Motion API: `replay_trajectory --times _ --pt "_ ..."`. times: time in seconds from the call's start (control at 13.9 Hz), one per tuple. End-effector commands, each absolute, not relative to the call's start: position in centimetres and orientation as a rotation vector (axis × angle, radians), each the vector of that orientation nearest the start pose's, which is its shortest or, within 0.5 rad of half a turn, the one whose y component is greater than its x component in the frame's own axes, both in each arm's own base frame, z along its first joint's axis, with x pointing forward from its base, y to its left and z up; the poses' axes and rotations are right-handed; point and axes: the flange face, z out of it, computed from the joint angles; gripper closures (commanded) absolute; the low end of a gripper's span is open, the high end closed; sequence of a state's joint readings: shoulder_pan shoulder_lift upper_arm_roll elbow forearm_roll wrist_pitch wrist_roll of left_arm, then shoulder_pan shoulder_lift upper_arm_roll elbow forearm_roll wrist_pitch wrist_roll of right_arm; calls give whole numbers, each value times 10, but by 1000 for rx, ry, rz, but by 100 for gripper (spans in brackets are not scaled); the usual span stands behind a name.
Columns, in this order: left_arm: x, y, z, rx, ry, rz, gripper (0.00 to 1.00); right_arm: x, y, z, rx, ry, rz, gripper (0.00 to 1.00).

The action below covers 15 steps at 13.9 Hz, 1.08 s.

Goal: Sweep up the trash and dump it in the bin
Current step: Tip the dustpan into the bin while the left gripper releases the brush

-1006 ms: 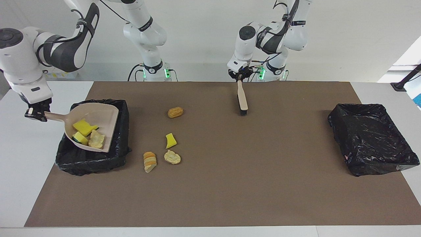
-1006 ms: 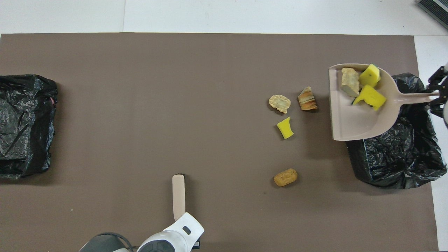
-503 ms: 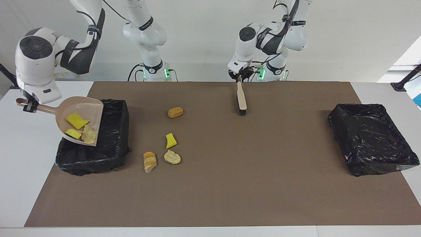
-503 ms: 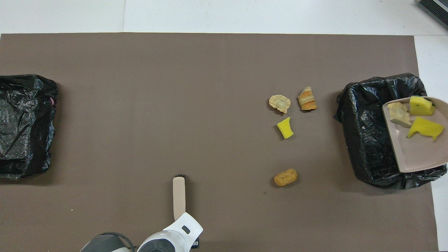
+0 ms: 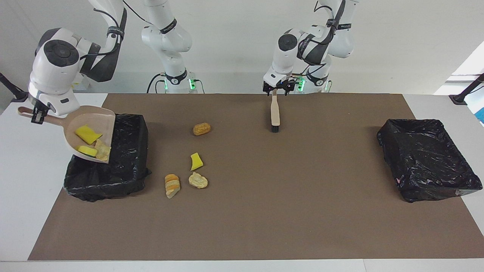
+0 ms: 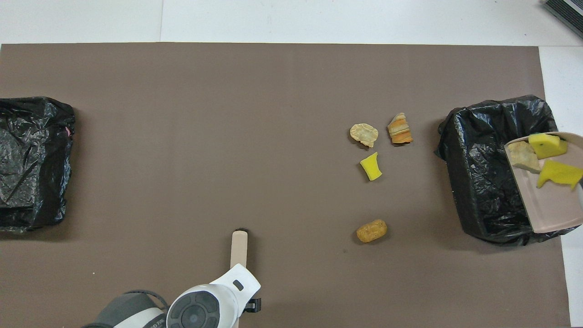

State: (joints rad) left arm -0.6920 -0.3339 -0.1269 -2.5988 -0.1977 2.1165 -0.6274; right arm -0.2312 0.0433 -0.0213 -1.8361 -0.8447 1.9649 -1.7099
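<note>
Trash is split in two lots: you have two yellow sponge chunks (image 5: 87,134) and a tan pastry piece (image 5: 102,151) lying in the beige dustpan (image 5: 102,121), and four more scraps loose on the brown mat (image 5: 264,207). In the facing view the dustpan hangs at about 9 o'clock of the mat, tilted with its mouth down over the black-lined bin (image 5: 128,166) at the right arm's end; the three pieces sit low against its lip. Your right gripper (image 5: 38,115) is clamped on the dustpan's handle. Of the loose scraps, read in the facing view from the yellow sponge wedge (image 5: 196,161): the golden bread roll (image 5: 201,129) lies at 12 o'clock, nearer to the robots, the pale pastry scrap (image 5: 198,180) just beside it at 6 o'clock, and the striped bread slice (image 5: 172,186) at about 8 o'clock. Your left gripper (image 5: 278,90) is at 12 o'clock of the mat, its fingers spread either side of the top of the brush (image 5: 275,113), whose bristles touch the mat. A second black-lined bin (image 5: 427,158) sits at 3 o'clock.
</note>
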Motion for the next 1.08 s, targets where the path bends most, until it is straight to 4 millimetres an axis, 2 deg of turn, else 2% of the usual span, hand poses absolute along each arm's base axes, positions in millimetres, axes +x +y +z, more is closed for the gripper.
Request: replay_trajectory --times 0.0,0.14,0.29,0.36,0.5,0.65,0.72,0.86,1.01 --pt "320 -308 373 -3129 102 262 0 556 -174 542 1470 1938 -871 100" --pt "361 -309 394 -3101 126 149 0 559 -161 543 1425 1923 -878 100" --pt "412 -301 428 -3115 78 82 0 561 -157 546 1398 1878 -894 100" --pt "434 -295 447 -3119 86 63 0 559 -157 547 1398 1875 -898 100" --pt "481 -269 488 -3142 81 4 0 558 -151 549 1380 1880 -905 100" --pt "506 -241 523 -3150 51 -15 0 557 -146 557 1373 1874 -896 100" --pt "516 -220 540 -3151 58 -22 0 552 -148 565 1401 1860 -872 100" --pt "525 -187 574 -3148 98 -21 0 546 -145 585 1432 1851 -814 100" --pt "531 -148 608 -3144 103 -8 0 541 -141 596 1521 1870 -711 100"
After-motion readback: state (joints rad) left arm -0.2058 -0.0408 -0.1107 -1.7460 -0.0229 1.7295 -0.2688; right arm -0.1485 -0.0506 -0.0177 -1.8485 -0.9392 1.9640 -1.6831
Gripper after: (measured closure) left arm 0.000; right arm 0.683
